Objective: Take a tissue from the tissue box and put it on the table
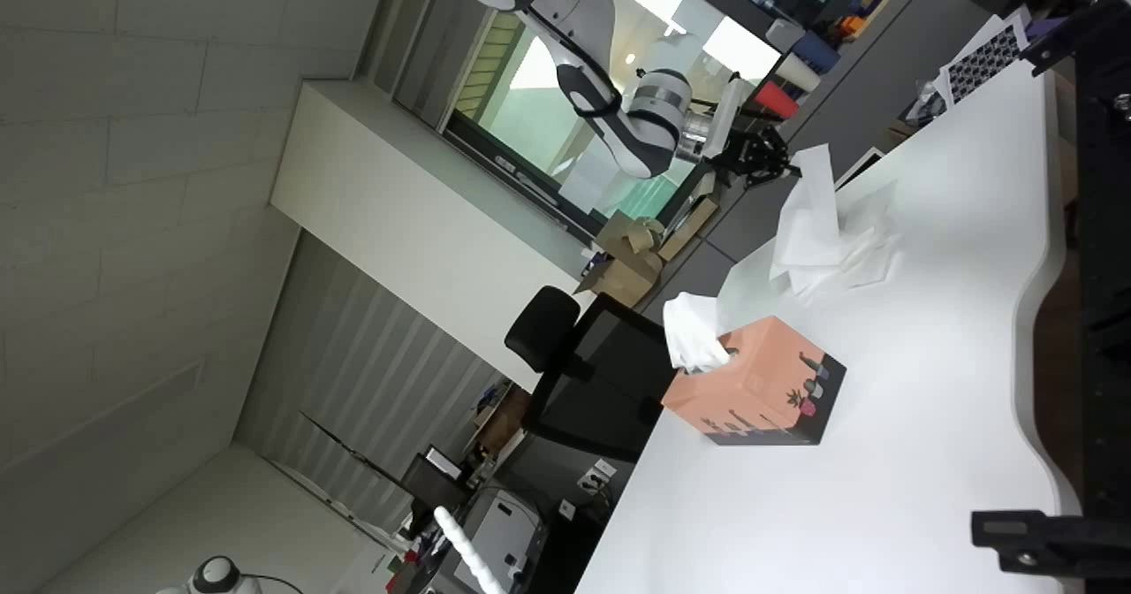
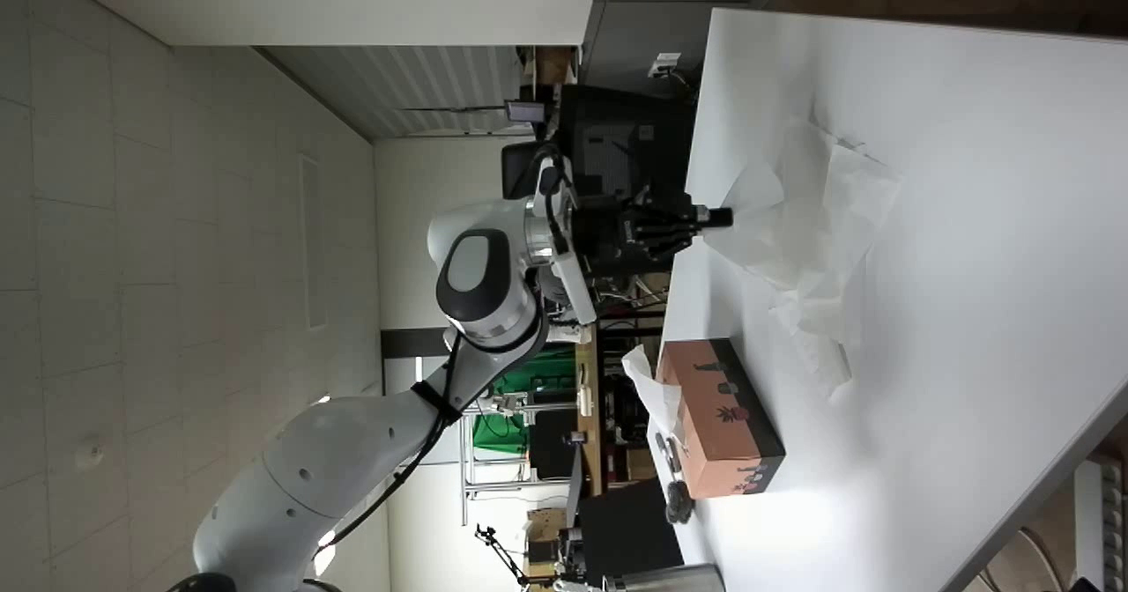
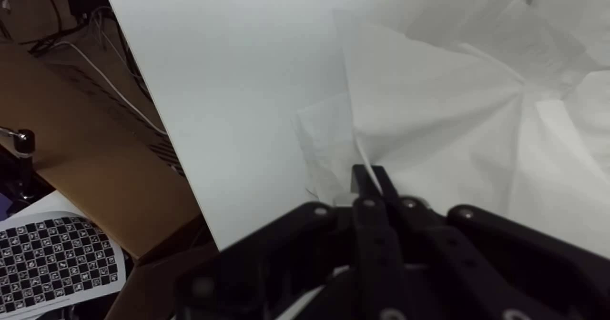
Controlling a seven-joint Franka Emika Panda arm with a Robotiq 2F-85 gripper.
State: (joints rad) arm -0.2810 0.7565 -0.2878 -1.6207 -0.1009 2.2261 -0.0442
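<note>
Up close in the wrist view, here's the pincer (image 3: 373, 179), its two tips squeezed together, an edge of the white tissue (image 3: 429, 96) nipped between them! Look at that sheet: it slopes, creased, from the grip down to the desk (image 3: 228, 82), fanning out over more thin white paper (image 3: 326, 125). Where one sheet ends and the next begins, I can't tell you. The tips themselves hang above the desk in both exterior views, carried on a white arm (image 2: 348, 451). Near that paper, but apart from it, stands the tissue box (image 2: 727, 438), upright, salmon-pink, a dark band along its base, potted plants pictured on its side, and a white tuft (image 1: 694, 331) poking out of the top. Over the desk's edge, in the wrist view, there's a brown carton (image 3: 90, 158) and a checkered sheet (image 3: 52, 258). Further out, in an exterior view, comes a black chair (image 1: 605, 382), then cardboard boxes (image 1: 626, 267) and a wide window (image 1: 528, 115), and way off in the corner, part of another robot arm (image 1: 216, 574)!
</note>
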